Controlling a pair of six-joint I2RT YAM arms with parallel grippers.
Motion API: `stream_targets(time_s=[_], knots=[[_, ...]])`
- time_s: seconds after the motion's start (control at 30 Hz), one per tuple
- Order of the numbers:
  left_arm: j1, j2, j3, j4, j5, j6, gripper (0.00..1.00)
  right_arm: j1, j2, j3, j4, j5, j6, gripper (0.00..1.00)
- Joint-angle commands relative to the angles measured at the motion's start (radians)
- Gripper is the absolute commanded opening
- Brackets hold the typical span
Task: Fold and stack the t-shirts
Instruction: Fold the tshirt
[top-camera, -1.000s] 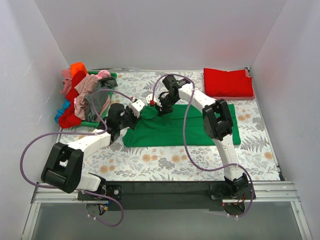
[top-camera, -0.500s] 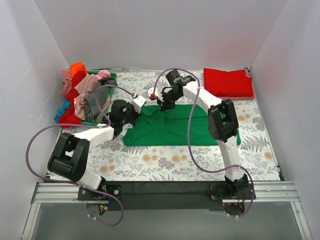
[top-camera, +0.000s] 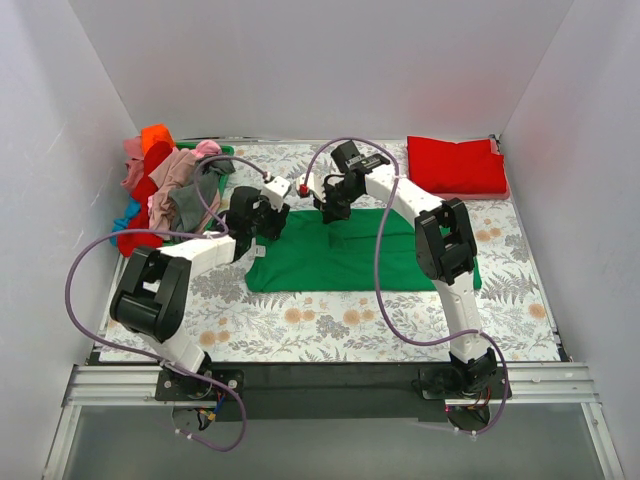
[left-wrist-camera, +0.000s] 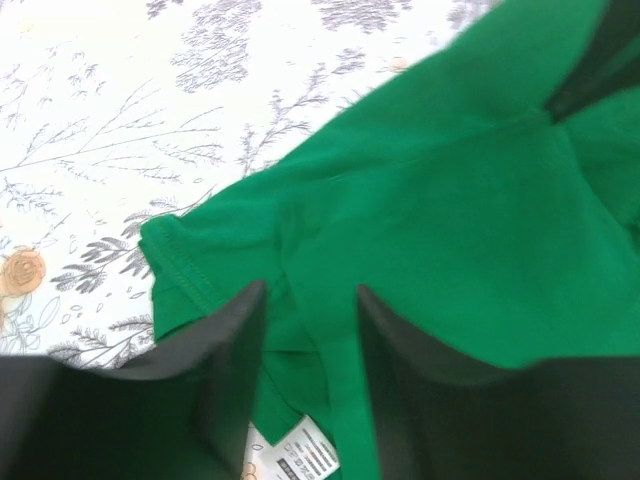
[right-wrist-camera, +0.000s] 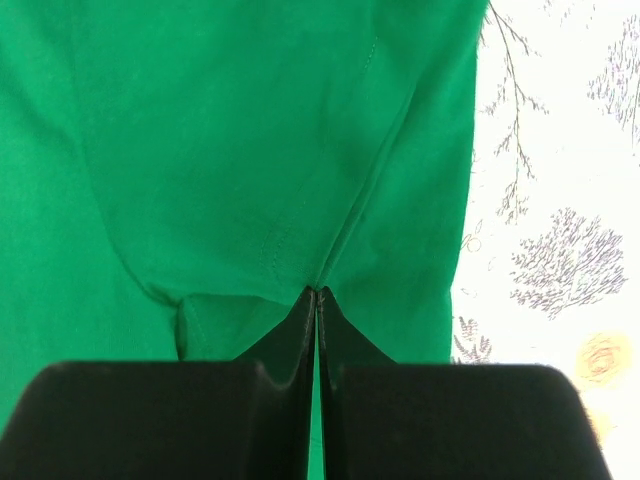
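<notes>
The bright green cotton t-shirt (top-camera: 370, 255) lies in the middle of the grey-white floral-print cloth (top-camera: 330, 325) as a wide rectangle running left to right. Both of your arms reach to its far edge.

Your right gripper (right-wrist-camera: 316, 292) is closed tight on this shirt. In the right wrist view the two black fingers meet at their tips, and creases in the green fabric fan out from the pinch. Just to one side of it the shirt's edge ends and the floral print shows. From above, this gripper sits on the far edge, somewhat left of the shirt's middle.

Your left gripper (left-wrist-camera: 310, 290) is at the shirt's far left corner, with its fingers standing apart and a clear gap between them. Rumpled green fabric fills that gap. A stitched hem lies off to the left, and a small white sewn-in label (left-wrist-camera: 295, 455) shows low in the left wrist view. You cannot tell from these views whether either finger presses on the cloth.

A red cotton t-shirt (top-camera: 455, 165), folded into a neat rectangle, rests in the far right corner, well apart from the green one. At the far left, the green plastic basket (top-camera: 178, 246) holds a heap of unfolded t-shirts (top-camera: 165, 190) in orange, pink, grey, red and blue, piled above its rim.
</notes>
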Motion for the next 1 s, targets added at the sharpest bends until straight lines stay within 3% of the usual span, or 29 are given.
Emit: stream_targets(time_s=[0.0, 0.1, 0.3, 0.43, 0.47, 0.57, 0.6, 0.7, 0.9, 0.97], knots=[[0.009, 0.023, 0.104, -0.078, -0.112, -0.107, 0.43, -0.002, -0.036, -0.024, 0.081, 0.028, 0.105, 0.01], [0.021, -0.006, 0.147, -0.115, -0.204, -0.184, 0.48, -0.002, -0.042, -0.052, 0.148, 0.065, 0.182, 0.01], [0.035, -0.207, 0.106, -0.140, -0.270, -0.249, 0.69, -0.002, -0.060, -0.102, 0.254, 0.237, 0.341, 0.01], [0.041, -0.334, 0.089, -0.254, -0.321, -0.366, 0.84, -0.011, -0.091, -0.138, 0.259, 0.323, 0.408, 0.28], [0.041, -0.355, 0.084, -0.282, -0.322, -0.409, 0.85, -0.014, -0.126, -0.153, 0.257, 0.323, 0.411, 0.41], [0.045, -0.423, 0.066, -0.416, -0.258, -0.586, 0.87, -0.030, -0.220, -0.240, 0.256, 0.315, 0.406, 0.53], [0.048, -0.439, 0.056, -0.481, -0.221, -0.688, 0.87, -0.045, -0.249, -0.266, 0.254, 0.277, 0.394, 0.55], [0.052, -0.496, 0.000, -0.575, -0.128, -0.794, 0.86, -0.096, -0.374, -0.374, 0.184, 0.118, 0.281, 0.63], [0.052, -0.571, -0.138, -0.719, -0.011, -1.074, 0.81, -0.260, -0.585, -0.608, -0.029, -0.187, 0.034, 0.64], [0.050, -0.573, -0.192, -0.747, 0.050, -1.176, 0.77, -0.260, -0.663, -0.737, -0.065, -0.194, -0.044, 0.64]])
